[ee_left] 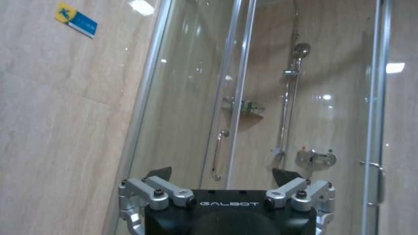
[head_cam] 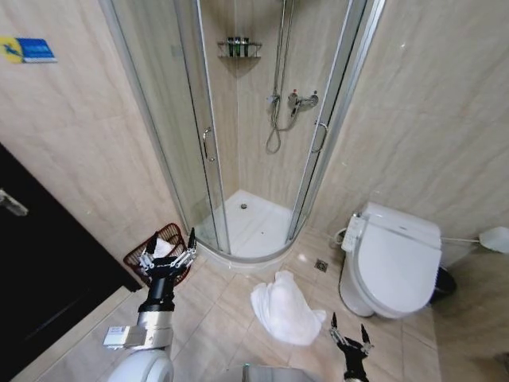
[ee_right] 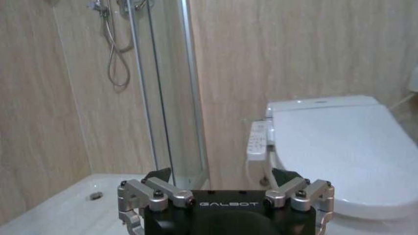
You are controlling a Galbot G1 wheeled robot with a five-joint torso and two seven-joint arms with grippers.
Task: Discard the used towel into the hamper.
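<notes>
The used towel [head_cam: 285, 310] is white and lies crumpled on the tiled floor, between the shower and the toilet. The hamper [head_cam: 137, 258], a dark reddish-brown woven basket, stands against the left wall beside the shower's glass. My left gripper [head_cam: 169, 248] is raised in front of the hamper, open and holding nothing. In the left wrist view its fingers [ee_left: 158, 173] point at the shower door. My right gripper [head_cam: 348, 326] is low at the front right, just right of the towel and apart from it. It is open and empty, and its fingers [ee_right: 285, 175] face the toilet.
A curved glass shower enclosure [head_cam: 208, 151] with a white tray [head_cam: 250, 223] fills the corner ahead. A white toilet [head_cam: 394, 259] stands at the right, with a floor drain [head_cam: 321, 265] to its left. A dark door [head_cam: 40, 270] lines the left wall.
</notes>
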